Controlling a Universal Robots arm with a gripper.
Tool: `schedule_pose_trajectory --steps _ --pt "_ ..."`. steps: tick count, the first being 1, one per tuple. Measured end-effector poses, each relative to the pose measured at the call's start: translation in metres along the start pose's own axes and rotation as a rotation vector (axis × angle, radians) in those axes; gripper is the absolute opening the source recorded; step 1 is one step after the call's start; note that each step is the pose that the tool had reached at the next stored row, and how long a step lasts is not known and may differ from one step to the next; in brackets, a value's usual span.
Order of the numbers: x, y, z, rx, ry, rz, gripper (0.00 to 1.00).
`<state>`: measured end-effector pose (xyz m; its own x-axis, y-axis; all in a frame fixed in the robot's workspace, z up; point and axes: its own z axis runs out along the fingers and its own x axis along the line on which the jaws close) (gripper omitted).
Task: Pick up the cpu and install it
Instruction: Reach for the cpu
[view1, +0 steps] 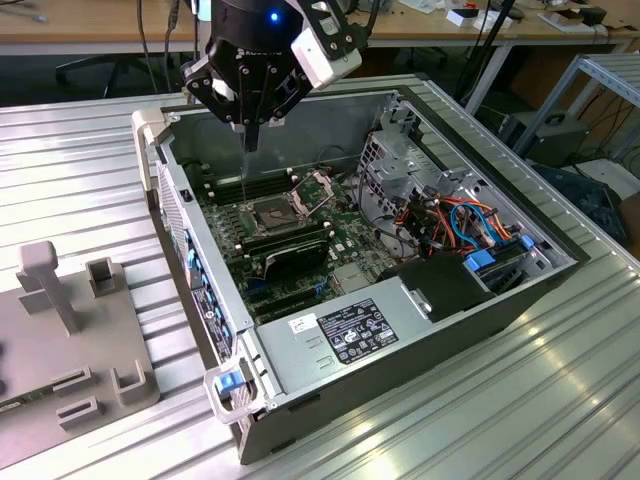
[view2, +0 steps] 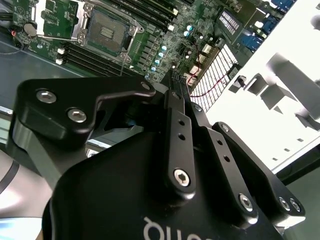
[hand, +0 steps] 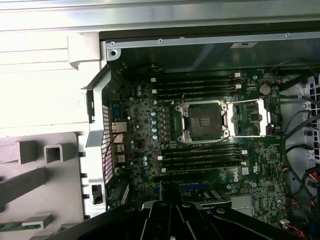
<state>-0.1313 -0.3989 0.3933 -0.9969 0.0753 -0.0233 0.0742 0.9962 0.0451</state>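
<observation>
Approach, I judge: gripper (view1: 250, 140) hovers above the corner of the case (view1: 450, 340), fingers (view2: 174, 115) closed; they do not pinch the cpu. Open socket (hand: 205, 122) calls for square, level seating.

A ribbed metal worktop (view1: 70, 170) is catching bright light. Wooden desks (view1: 90, 25) are standing behind it, cables (view1: 143, 45) hanging down, a metal rack (view1: 610, 68) at the exterior view's right.
</observation>
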Motion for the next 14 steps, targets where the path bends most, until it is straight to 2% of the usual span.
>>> schedule_pose_trajectory --steps 14 --pt "0.0057 -0.0004 -0.0001 0.0 0.0 0.0 0.11"
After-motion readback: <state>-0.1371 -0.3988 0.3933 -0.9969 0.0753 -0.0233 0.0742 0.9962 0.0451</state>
